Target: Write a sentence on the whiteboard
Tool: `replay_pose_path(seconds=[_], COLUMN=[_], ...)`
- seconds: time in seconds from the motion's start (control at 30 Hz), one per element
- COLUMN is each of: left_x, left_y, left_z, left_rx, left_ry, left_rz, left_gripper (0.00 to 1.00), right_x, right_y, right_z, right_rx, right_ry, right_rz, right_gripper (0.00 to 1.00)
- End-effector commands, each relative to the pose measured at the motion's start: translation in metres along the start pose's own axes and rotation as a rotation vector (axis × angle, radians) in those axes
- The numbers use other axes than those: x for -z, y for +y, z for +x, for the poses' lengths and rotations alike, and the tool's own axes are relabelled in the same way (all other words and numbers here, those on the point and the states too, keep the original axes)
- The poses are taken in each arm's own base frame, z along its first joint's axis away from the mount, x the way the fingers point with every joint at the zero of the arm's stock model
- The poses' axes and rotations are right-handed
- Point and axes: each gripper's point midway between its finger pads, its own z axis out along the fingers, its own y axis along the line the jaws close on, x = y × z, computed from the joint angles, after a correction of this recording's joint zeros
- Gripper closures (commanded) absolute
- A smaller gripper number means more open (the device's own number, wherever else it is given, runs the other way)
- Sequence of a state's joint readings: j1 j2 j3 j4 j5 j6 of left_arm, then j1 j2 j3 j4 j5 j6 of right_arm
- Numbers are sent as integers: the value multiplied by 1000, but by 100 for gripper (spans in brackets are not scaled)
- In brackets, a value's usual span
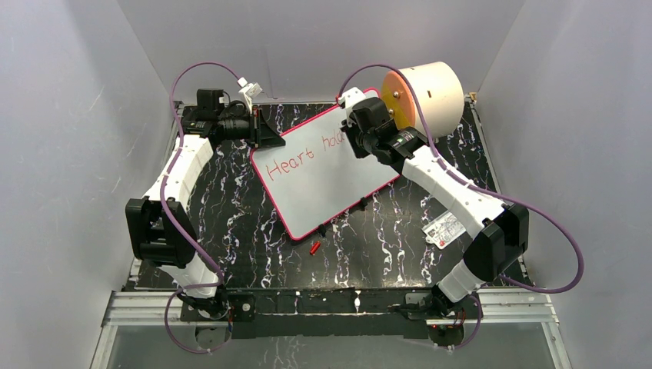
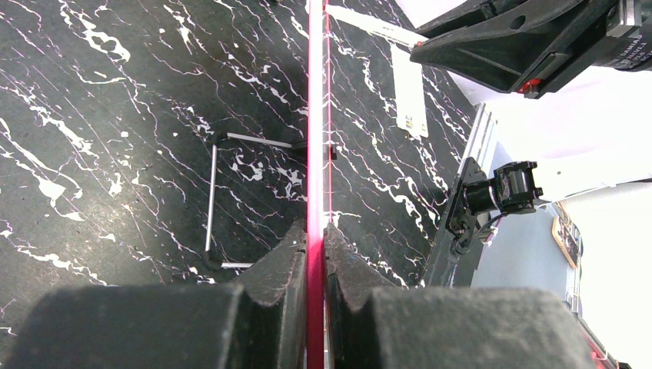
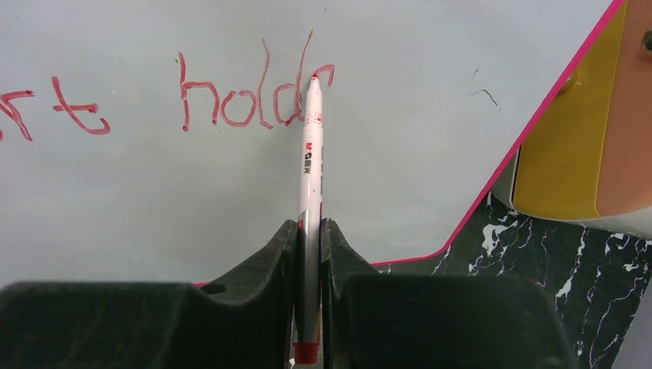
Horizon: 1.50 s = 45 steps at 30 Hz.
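The whiteboard, white with a pink-red rim, lies slanted on the black marbled table. The sentence in red reads "Heart hold" plus a started stroke; the right wrist view shows "hold". My left gripper is shut on the board's rim, seen edge-on in the left wrist view. My right gripper is shut on a white red-ink marker, whose tip touches the board at the last stroke. The board also fills the right wrist view.
A cream cylinder with an orange face stands at the back right, close to the board's corner. A red marker cap lies in front of the board. A paper packet lies at the right. A metal bracket lies under the board.
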State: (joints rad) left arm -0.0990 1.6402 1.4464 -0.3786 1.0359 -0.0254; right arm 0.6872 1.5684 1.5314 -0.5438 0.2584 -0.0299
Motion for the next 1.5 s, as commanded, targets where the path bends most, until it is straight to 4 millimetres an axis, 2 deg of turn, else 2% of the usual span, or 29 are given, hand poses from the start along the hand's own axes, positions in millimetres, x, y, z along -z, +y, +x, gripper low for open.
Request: replay_pose_path(seconds=[0.0,0.67,1.1,1.47], left_x=[0,1,1,1], left_y=[-10,-11,-11,-10], left_z=[19,18,18,18], left_rx=[53,51,49,51], left_ry=[54,53,52,51], left_rz=[18,17,17,16], left_gripper=[100,100,100,100], right_x=[2,0,2,7], right_y=[1,-9,-5,6], right_z=[-1,13,23,18], right_rx=[3,6,4,-7], right_ry=[-2,40,70,57], right_rz=[-12,50,27,-40], right_gripper=[100,100,100,100])
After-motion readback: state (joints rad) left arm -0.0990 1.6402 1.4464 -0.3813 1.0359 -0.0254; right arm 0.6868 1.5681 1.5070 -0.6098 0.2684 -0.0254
